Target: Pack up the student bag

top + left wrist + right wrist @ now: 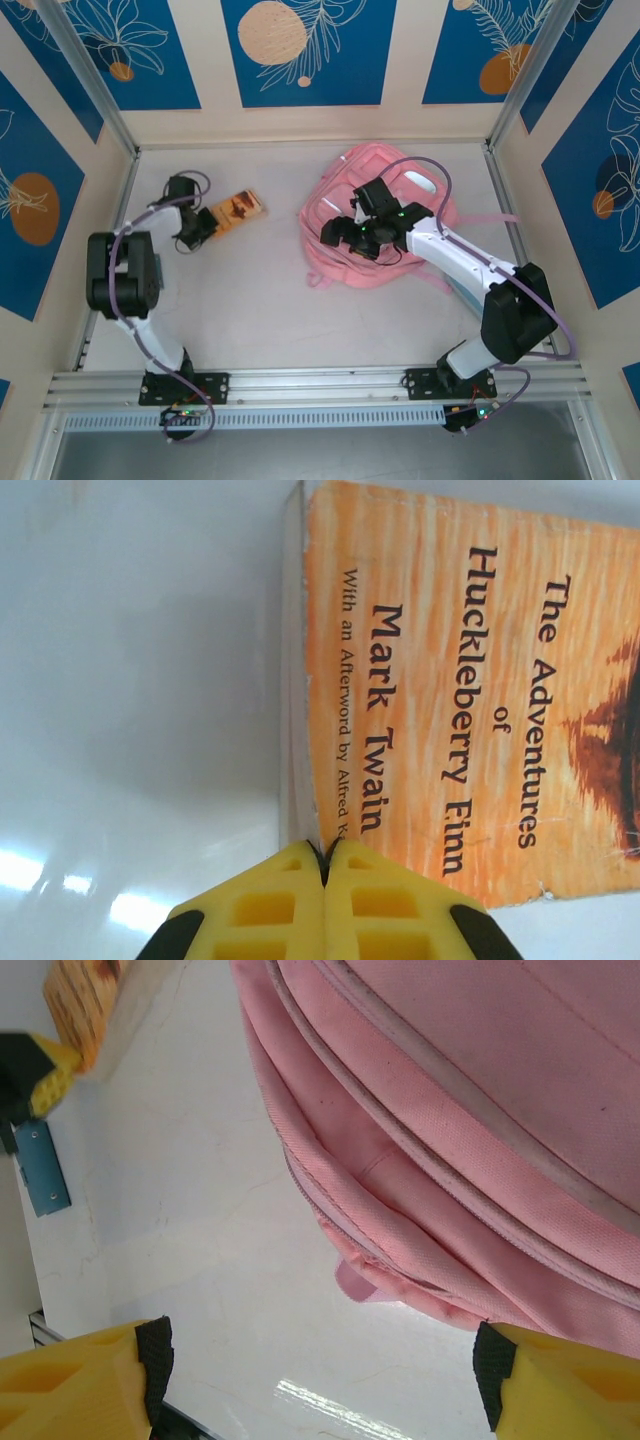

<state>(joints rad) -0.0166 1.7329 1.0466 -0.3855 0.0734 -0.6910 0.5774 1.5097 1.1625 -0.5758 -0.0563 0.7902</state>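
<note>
— White tabletop [290, 320], fenced by walls with blue flowered panels [300, 50]. Where does the student bag [335, 215] lie?

— Flat on the far right part of the table, close to the back edge, with a pink strap trailing toward the right edge. My right gripper [350, 240] hangs over the bag's near left side, its yellow fingers [90, 1380] spread wide apart. From that wrist I see pink fabric and a zip seam just beyond them.

— And your left?

— My left gripper [323, 852] is at the far left part of the table, at a paperback [450, 680]: "The Adventures of Huckleberry Finn" by Mark Twain. It lies cover up, well apart from the bag. My two fingers there are pressed together, and their tips touch the book's edge near a corner of the orange cover. Whether a sliver of that cover is pinched between them I cannot tell.
</note>
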